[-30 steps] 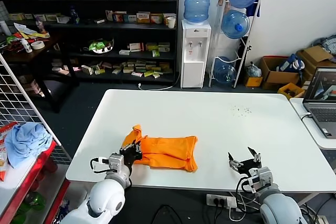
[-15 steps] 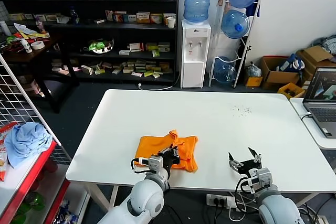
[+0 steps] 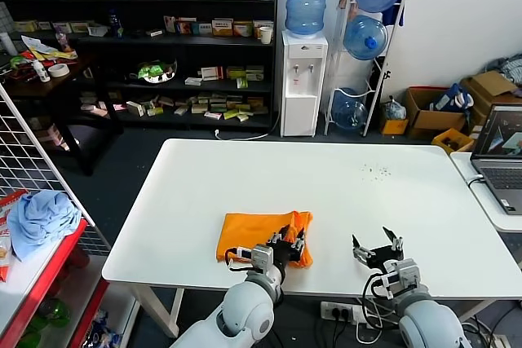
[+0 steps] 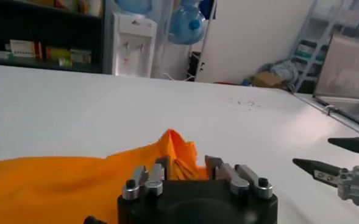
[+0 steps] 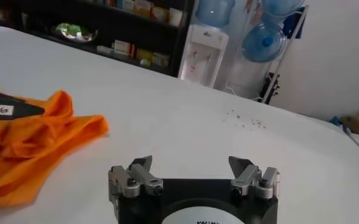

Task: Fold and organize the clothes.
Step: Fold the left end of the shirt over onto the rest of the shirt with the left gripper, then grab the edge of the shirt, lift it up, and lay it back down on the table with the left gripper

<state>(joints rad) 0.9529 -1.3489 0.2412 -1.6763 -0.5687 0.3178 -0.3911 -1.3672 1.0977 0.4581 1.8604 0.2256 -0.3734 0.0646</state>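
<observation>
I count one orange T-shirt [image 3: 259,235], one white table [image 3: 326,193] and two grippers. The shirt lies folded near the table's front edge, left of centre, its long axis running left to right along that edge, with the bunched end to the right. My left gripper [image 3: 287,244] sits at that bunched right end, fingers opening to let go of the fabric. My right gripper [image 3: 376,250] rests on bare table to the right, apart from the shirt, fingers spread wide and holding nothing.

This was a storeroom-like lab. Dark shelves [image 3: 163,38] held boxed goods. A water cooler [image 3: 303,79] and laptop [image 3: 499,156] stood nearby.
</observation>
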